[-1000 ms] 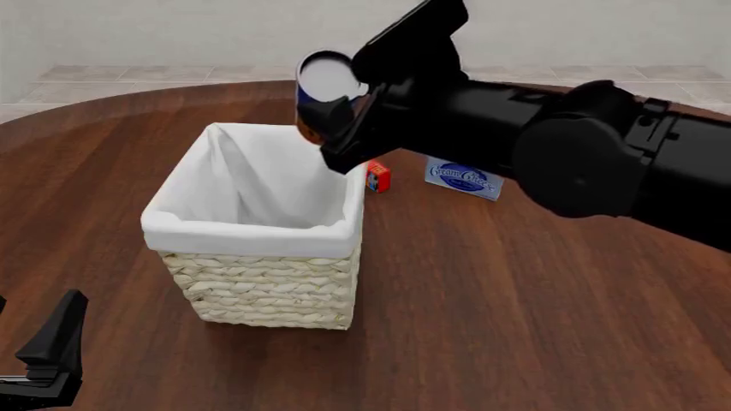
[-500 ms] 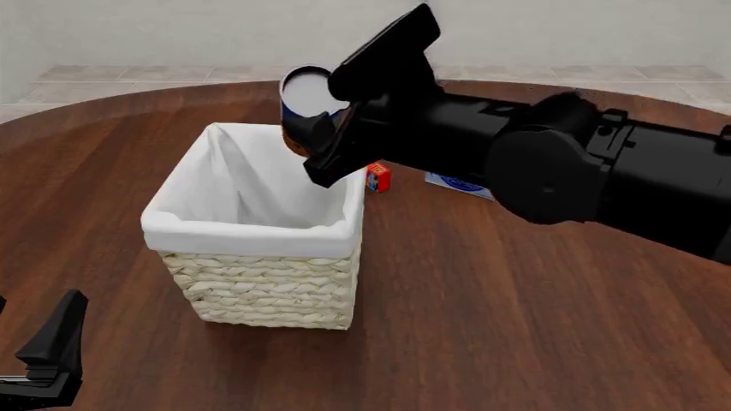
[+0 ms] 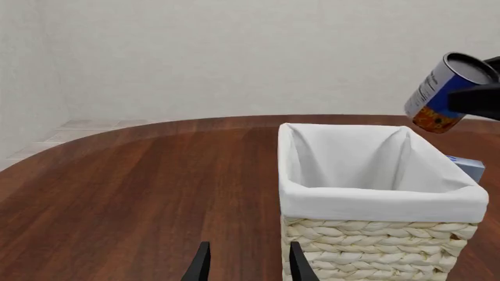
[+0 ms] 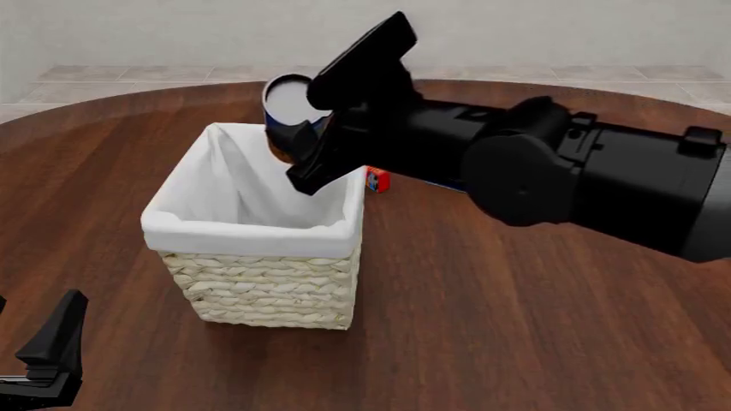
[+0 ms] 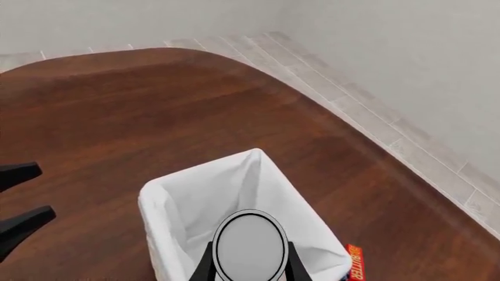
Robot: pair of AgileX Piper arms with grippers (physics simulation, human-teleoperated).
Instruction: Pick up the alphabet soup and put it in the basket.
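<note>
Front view: right arm reached in from the right, its bulk crossing the far half of the surface [image 4: 491, 325].
Right hand [image 4: 300, 141]: clamped on the alphabet soup [image 4: 286, 107], fingers either side of the can; in the right wrist view the two dark fingers [image 5: 201, 266] flanked the can's pale top [image 5: 250, 246].
Alphabet soup: held in the air, tilted, pale top turned toward the front camera, orange-red band lowest; it sat above the far rim of the basket [image 4: 246, 227], clear of the lining. Left wrist view showed the can [image 3: 447, 93] well above the basket's far corner, not touching it.
Basket: upright on the dark wooden surface, white cloth folded over the rim, woven sides pale; interior showed only lining [image 3: 352, 158].
Left hand [image 4: 51, 347]: low at the near left edge of the front view, well apart from the basket; fingers [image 3: 201, 266] stood apart with nothing between them, the basket wall [image 3: 375, 249] just beyond.
Small red-orange box [image 4: 377, 178]: on the surface just behind the basket's far right corner, partly hidden by the right arm; seen also in the right wrist view [image 5: 353, 262].
Pale blue box [image 3: 469, 167]: a corner showed past the basket in the left wrist view; label unreadable.
</note>
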